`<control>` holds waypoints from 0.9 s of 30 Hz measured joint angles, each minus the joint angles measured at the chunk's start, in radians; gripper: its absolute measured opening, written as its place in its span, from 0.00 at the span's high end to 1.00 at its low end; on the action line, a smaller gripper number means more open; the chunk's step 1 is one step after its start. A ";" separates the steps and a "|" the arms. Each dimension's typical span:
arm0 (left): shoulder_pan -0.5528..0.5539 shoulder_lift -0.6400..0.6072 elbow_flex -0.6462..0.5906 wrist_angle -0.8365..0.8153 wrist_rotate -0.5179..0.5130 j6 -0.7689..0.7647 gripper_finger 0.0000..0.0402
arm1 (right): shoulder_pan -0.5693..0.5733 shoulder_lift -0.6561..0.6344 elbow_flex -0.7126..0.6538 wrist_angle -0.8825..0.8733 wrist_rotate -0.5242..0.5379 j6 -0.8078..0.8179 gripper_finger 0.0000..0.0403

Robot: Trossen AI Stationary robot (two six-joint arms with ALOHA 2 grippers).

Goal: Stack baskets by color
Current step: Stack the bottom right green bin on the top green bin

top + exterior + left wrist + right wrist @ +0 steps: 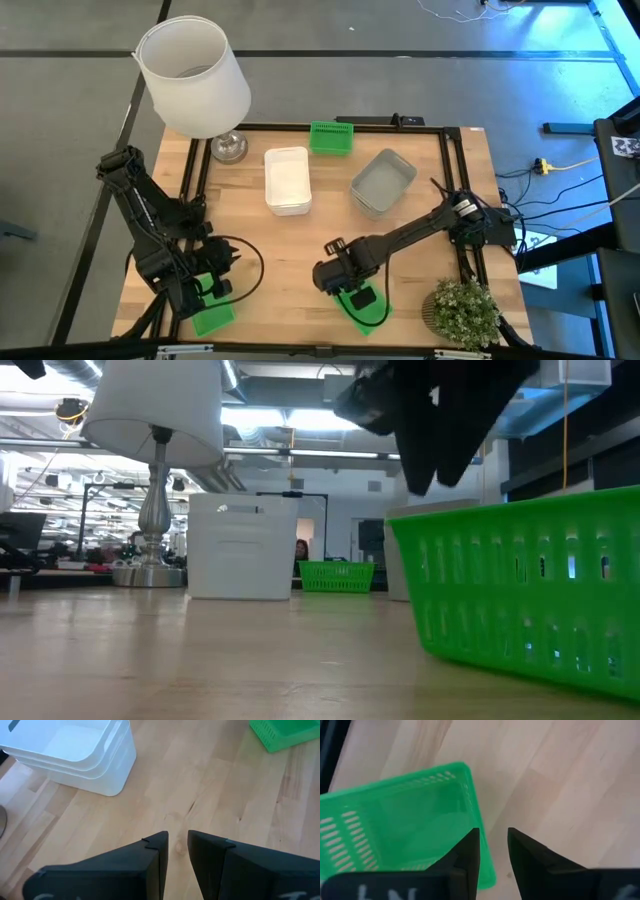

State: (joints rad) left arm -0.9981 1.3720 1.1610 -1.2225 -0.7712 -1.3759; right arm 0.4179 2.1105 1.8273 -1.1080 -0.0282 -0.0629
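Right gripper (493, 847), fingers parted, hides part of a green basket (395, 820) (rim between them); left gripper (177, 847) empty, slightly apart

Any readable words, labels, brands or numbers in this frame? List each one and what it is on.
None can be read for certain.
Right gripper: pale marks along its body at the picture's edge in the right wrist view, cut off, not readable.
Left gripper: faint marks at the edge, not readable.
White baskets, grey baskets, green baskets, lamp: no text visible.
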 joint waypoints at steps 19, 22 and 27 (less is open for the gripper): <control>0.001 0.000 0.000 0.000 0.000 0.025 0.84 | 0.000 0.000 -0.194 0.150 -0.049 -0.062 0.75; 0.001 0.000 0.000 -0.001 0.000 0.026 0.84 | 0.000 0.000 -0.214 0.187 -0.012 -0.025 0.77; 0.001 0.000 0.000 -0.001 0.000 0.026 0.84 | -0.010 0.000 -0.196 0.188 -0.013 0.155 0.95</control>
State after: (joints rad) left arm -0.9974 1.3720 1.1610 -1.2232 -0.7715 -1.3502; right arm 0.4078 2.1105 1.6312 -0.9198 -0.0408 0.0917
